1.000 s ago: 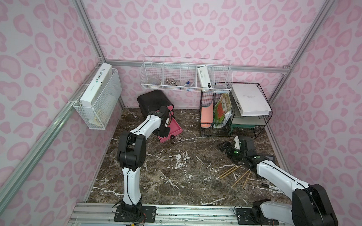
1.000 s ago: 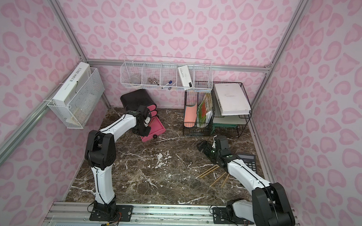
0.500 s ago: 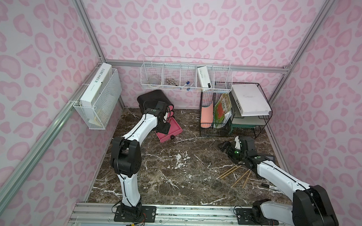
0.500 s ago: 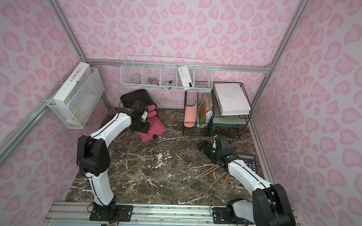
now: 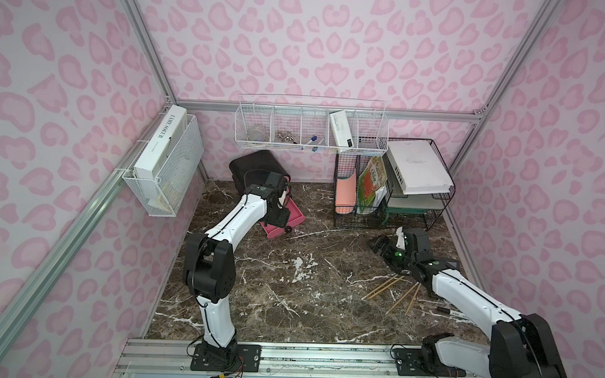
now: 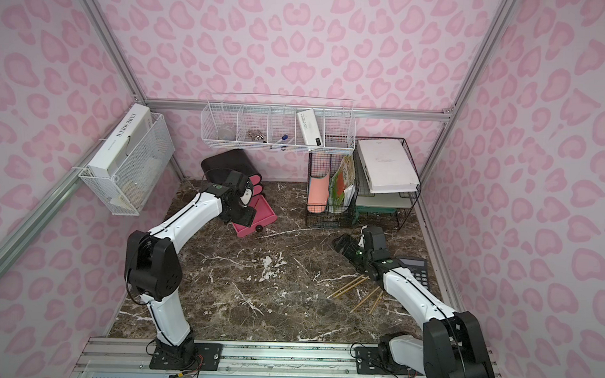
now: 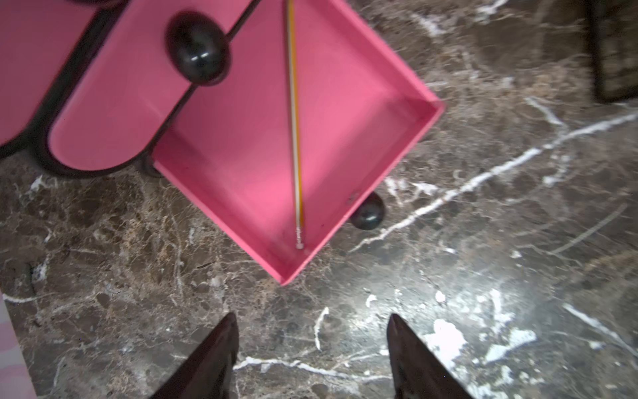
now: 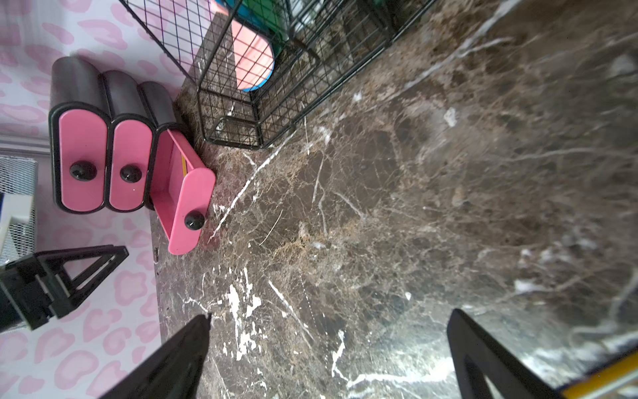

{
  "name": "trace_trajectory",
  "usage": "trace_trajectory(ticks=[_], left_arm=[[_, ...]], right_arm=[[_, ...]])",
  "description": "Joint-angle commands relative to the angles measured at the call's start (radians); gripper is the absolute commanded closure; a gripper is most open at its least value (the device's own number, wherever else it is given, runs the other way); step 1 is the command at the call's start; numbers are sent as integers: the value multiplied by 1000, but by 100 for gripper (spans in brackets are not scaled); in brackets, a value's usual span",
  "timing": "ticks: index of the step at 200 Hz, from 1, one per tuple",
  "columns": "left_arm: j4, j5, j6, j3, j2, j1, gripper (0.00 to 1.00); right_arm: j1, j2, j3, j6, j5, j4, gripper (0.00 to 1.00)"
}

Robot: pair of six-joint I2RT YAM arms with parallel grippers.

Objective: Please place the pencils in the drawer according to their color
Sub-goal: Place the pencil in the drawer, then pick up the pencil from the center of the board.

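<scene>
Marble tabletop (image 5: 290,300), left pincer (image 7: 312,317) spread empty near corner of open drawer (image 7: 241,145), right pincer (image 8: 331,314) spread

The right gripper (image 8: 331,314) hangs over the brown marble table (image 8: 414,207), its two black fingers (image 8: 179,359) spread wide with only bare stone between them. A yellow strip (image 8: 600,380) too cropped to identify shows beside one finger. Ahead stands the black cabinet (image 8: 79,83): two pink drawers are closed, while the drawer (image 8: 183,207) nearest the table is pulled out with a sliver of yellow pencil (image 8: 184,165) inside. A black wire rack (image 8: 241,114) holding a pink folder (image 8: 253,58) stands just beside the cabinet, and the left gripper (image 8: 117,254) hangs before the cabinet, clear of it.
</scene>
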Motion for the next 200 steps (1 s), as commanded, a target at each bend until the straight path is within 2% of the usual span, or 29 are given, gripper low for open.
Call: trace_trajectory(ticks=[1,55,96,139,200], left_arm=[[4,11,-22,-32,-39,-82,30],[68,5,-92,-140,-78,-406,28],[134,23,-102,-145,-21,-602,27],[145,45,-72,-81,105,-730,26],[162,70,-36,-25,229,-821,26]], right_arm=[[-24,-14,0,-36,14,-51,1],[-163,-64,-30,-94,-7,-127,1],[-268,-74,-50,-120,-27,-151,1],[-322,-75,-55,-121,-55,-143,1],[-337,-80,-58,-118,-62,-149,1]])
